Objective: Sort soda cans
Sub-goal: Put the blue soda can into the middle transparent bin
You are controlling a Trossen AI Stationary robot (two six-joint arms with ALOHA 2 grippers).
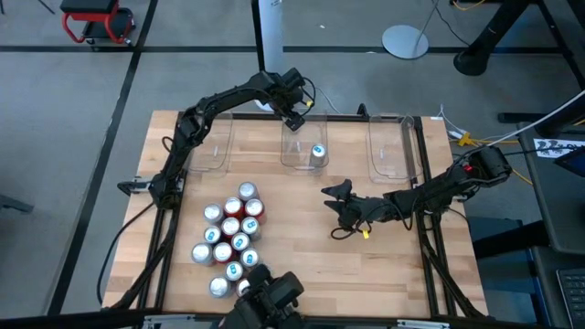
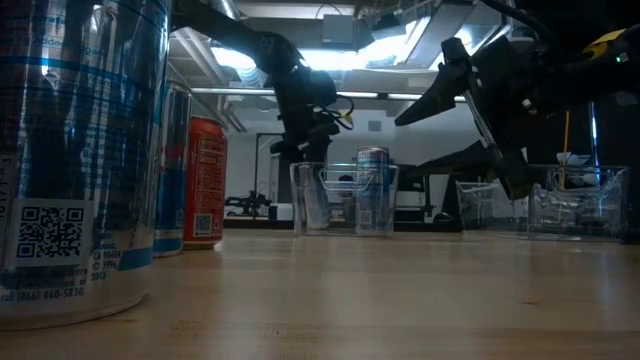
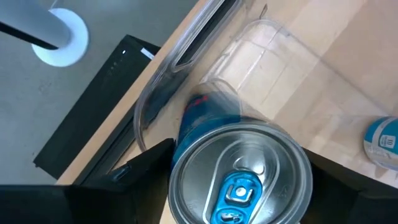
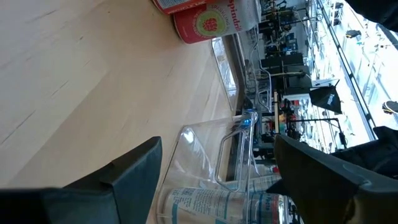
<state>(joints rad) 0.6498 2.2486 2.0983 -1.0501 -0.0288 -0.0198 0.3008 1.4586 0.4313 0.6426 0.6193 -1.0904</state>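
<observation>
- Desk (image 1: 384, 274): wooden top, three clear bins along the far edge, both arms reaching over it.
- Middle bin (image 1: 294, 157): one blue-and-white can (image 1: 318, 153) stands upright inside.
- Can cluster (image 1: 230, 239): red, blue-and-white and silver cans packed upright at my near left.
- Left pincer (image 1: 294, 120): I see it above the middle bin's far rim, its fingers either side of a blue-tabbed can (image 3: 239, 177); whether they press it I cannot tell.
- Right pincer (image 1: 335, 203): hangs over mid-desk, right of the cluster, jaws spread, nothing between them.
</observation>
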